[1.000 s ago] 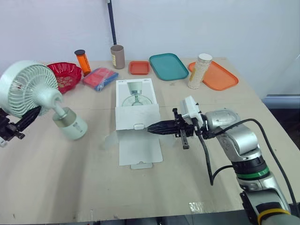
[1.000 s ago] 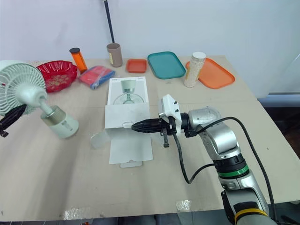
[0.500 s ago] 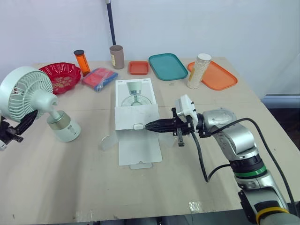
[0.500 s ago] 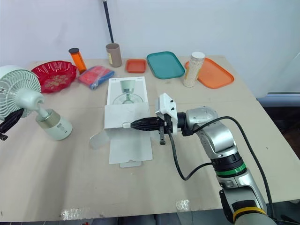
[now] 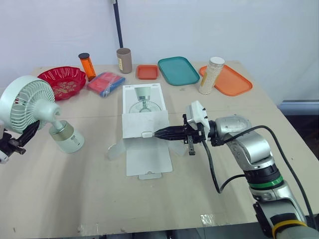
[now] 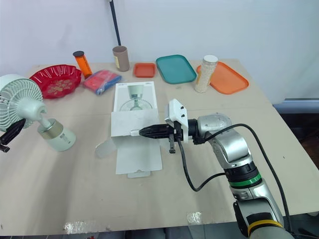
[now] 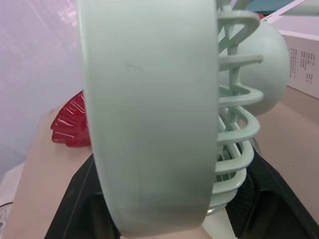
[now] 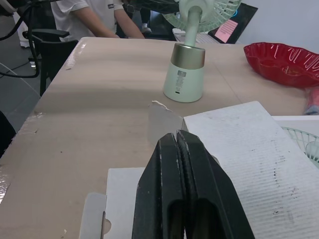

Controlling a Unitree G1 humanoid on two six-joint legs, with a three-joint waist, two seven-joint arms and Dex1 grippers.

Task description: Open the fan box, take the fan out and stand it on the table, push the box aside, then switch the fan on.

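Left claw [image 5: 30, 129] clasps fan [image 5: 26, 103] — right claw [image 5: 160, 133] closed.

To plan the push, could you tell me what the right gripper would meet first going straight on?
Most likely the fan box, just ahead of the right gripper, though depth is unclear.

No legible text; tiny print on fan box [image 7: 302, 54], label on fan [image 8: 185, 74] unreadable.

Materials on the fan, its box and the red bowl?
The fan: likely moulded plastic, pale green, matte; smooth grille ribs, metallic-looking gold band on its base. The box: cardboard, white and printed outside; corrugation lines on the open flap. The red bowl: glossy translucent plastic, possibly glass; bright highlights.
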